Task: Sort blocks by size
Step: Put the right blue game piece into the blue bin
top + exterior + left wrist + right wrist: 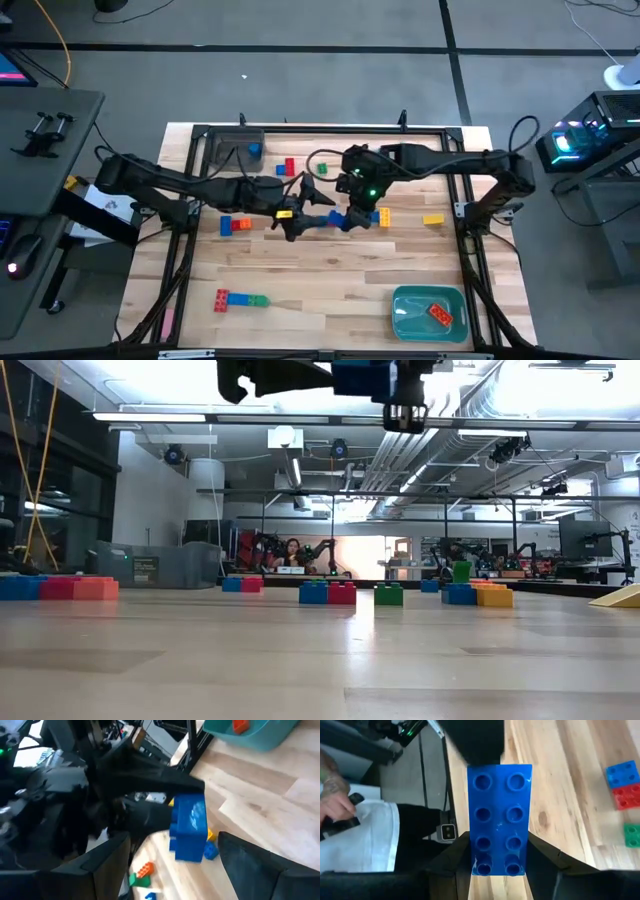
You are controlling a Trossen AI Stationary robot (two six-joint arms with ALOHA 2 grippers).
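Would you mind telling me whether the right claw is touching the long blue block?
Touching: in the right wrist view, the right claw has both dark fingers pressed against the long blue block.

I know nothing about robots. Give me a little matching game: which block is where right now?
Things:
1. long blue block
2. red block
3. yellow block

Places:
a. lying on the bare table
b. inside the teal bin
c. between the right gripper fingers

Pairs: 1-c, 2-b, 3-a
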